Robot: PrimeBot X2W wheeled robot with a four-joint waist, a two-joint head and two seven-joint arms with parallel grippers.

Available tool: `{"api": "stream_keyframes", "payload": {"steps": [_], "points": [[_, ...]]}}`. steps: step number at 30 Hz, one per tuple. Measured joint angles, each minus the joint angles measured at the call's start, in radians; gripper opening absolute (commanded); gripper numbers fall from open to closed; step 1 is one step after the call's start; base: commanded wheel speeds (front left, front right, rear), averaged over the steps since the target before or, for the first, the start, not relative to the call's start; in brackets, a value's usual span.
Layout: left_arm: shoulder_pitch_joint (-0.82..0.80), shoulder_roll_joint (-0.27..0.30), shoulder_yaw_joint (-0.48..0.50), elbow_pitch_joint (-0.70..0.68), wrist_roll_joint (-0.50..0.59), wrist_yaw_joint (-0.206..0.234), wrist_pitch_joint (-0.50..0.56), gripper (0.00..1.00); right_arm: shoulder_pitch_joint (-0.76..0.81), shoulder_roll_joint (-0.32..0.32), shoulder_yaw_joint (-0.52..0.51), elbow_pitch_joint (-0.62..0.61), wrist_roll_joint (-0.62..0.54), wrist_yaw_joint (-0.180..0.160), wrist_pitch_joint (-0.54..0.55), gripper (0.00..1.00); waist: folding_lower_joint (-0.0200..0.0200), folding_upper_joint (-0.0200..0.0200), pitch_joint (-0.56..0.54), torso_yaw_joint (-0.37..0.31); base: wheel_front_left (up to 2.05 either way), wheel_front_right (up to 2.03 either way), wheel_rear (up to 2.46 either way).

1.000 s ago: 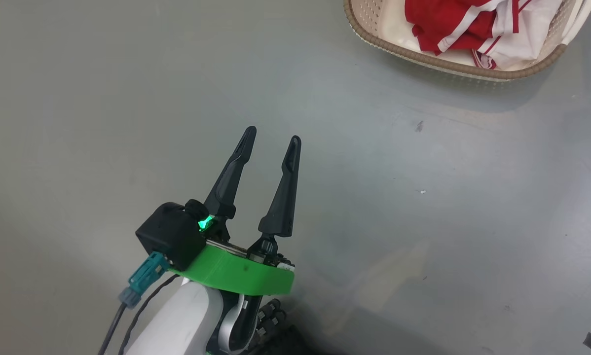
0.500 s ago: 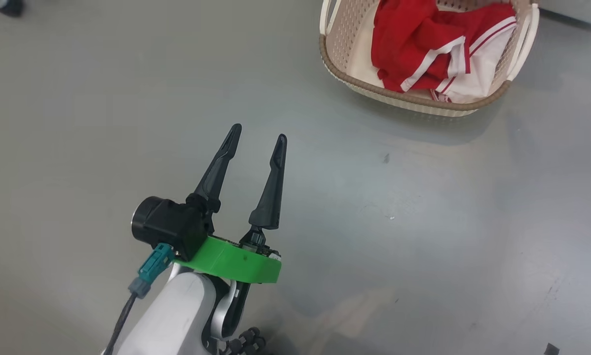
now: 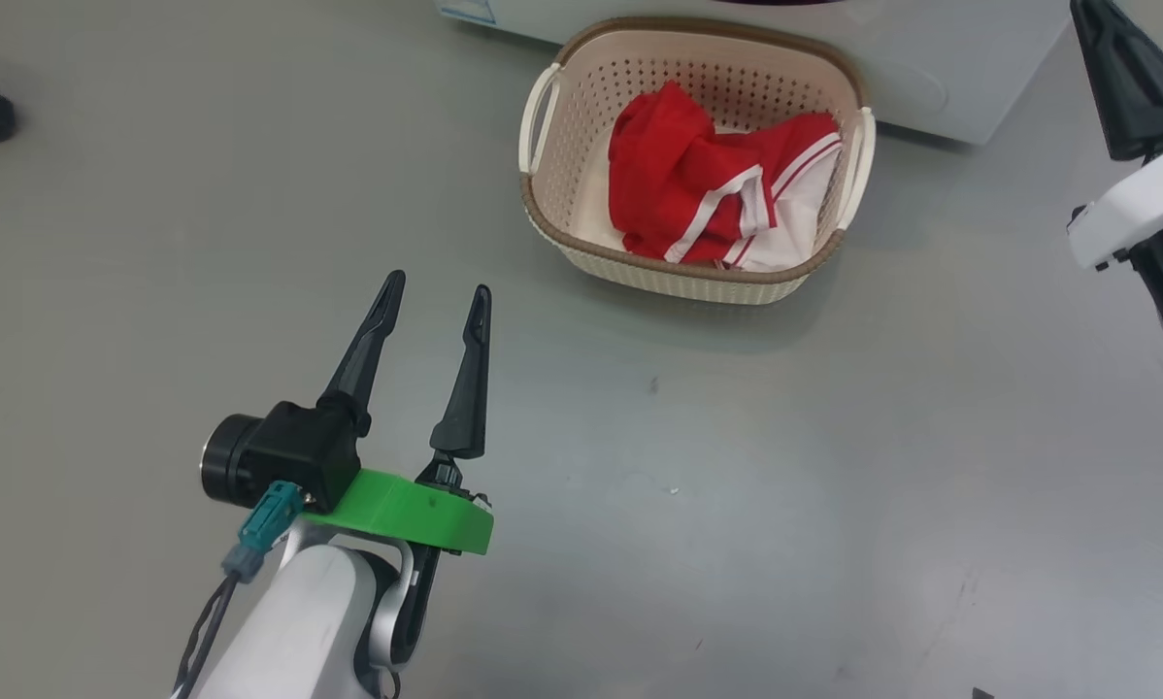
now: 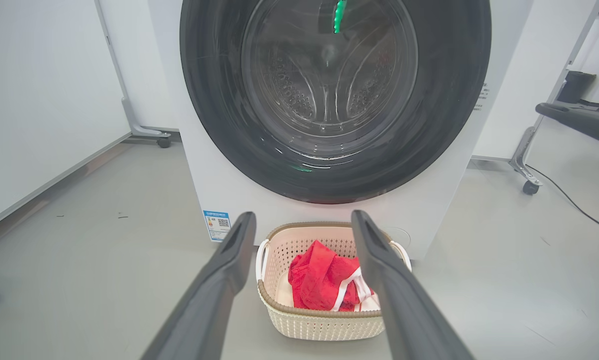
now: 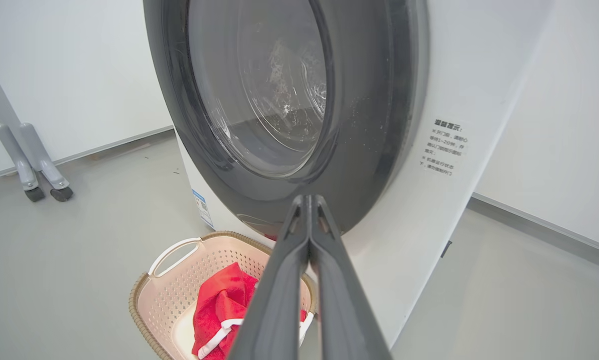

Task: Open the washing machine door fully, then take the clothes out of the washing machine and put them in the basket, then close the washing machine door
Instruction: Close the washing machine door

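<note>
The basket (image 3: pixel 688 283) stands on the grey floor (image 3: pixel 834 466) just in front of the washing machine (image 4: pixel 209 185), below the washing machine door (image 4: pixel 454 100). The door's black rim lies flush against the white front, and the steel drum shows through its glass. The clothes (image 3: pixel 698 189) lie in a bunched heap inside the basket, red with white stripes, towards its right half and below the brown rim. The left gripper (image 3: pixel 439 283) hangs over bare floor on the near side of the basket and to its left, well apart from it, with its two dark fingers (image 3: pixel 358 354) pointing towards the far side where the machine stands. Those fingers are spread wide with nothing between them and nothing touching them; in the left wrist view the basket appears farther off in the gap between them. The right gripper (image 5: pixel 308 200) is to the right of the basket and raised above the floor, its fingers pressed tightly together along their whole length and holding nothing. In the right wrist view its tips line up with the lower rim of the door, with the basket and clothes down to their left. In the left wrist view the same gripper shows at the right, clear of the machine's front. A small blue label (image 4: pixel 216 225) sits low on the machine's left corner, just left of the basket.
</note>
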Motion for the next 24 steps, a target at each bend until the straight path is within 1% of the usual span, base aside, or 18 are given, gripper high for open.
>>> {"api": "stream_keyframes", "payload": {"steps": [7,14,17,20,23,24], "points": [[0.037,0.006,0.033,0.012,-0.001,-0.009,0.000,1.00,0.130,0.024,-0.030,-0.017,0.027,-0.006,-0.008,0.00,0.0000,0.0000,-0.078,-0.079,0.00,0.00,0.00],[0.076,0.029,0.060,0.021,0.000,-0.015,0.000,1.00,0.228,0.054,-0.119,-0.096,0.051,-0.046,-0.008,0.00,-0.0001,0.0000,-0.147,-0.161,0.00,0.00,0.00],[0.090,0.032,0.066,0.026,0.001,-0.018,0.000,1.00,0.281,0.067,-0.166,-0.115,0.063,-0.072,-0.008,0.00,0.0000,0.0000,-0.173,-0.194,0.00,0.00,0.00],[0.108,0.034,0.077,0.027,0.006,-0.018,0.000,1.00,0.339,0.079,-0.210,-0.147,0.064,-0.082,-0.008,0.00,-0.0001,0.0000,-0.204,-0.233,0.00,0.00,0.00],[0.125,0.036,0.084,0.030,0.006,-0.022,0.000,1.00,0.380,0.093,-0.242,-0.178,0.064,-0.099,-0.008,0.00,0.0000,0.0000,-0.226,-0.260,0.00,0.00,0.00],[0.129,0.037,0.087,0.030,0.006,-0.026,0.000,1.00,0.395,0.097,-0.250,-0.187,0.064,-0.100,-0.008,0.00,-0.0001,0.0000,-0.232,-0.268,0.00,0.00,0.00]]}}
